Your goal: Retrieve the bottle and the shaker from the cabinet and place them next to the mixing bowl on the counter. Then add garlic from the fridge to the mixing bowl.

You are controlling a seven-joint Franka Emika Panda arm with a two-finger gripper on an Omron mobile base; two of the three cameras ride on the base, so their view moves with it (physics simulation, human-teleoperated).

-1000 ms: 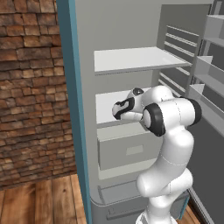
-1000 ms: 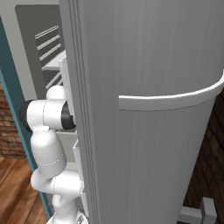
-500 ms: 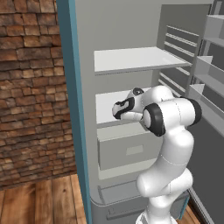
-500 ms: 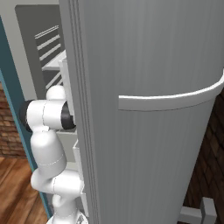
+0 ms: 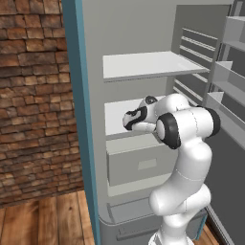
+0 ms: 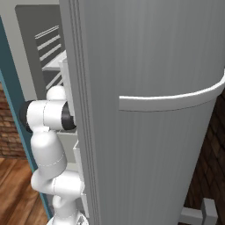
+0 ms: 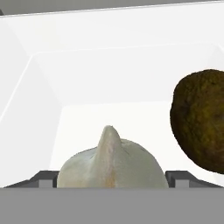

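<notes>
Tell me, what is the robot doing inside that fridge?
The robot's arm is reaching into the open fridge to get garlic. In the hand view, the gripper has a finger on each side of the garlic, which sits in a white container beside a lumpy brown thing. Whether it has the garlic gripped yet is hard to tell.
</notes>
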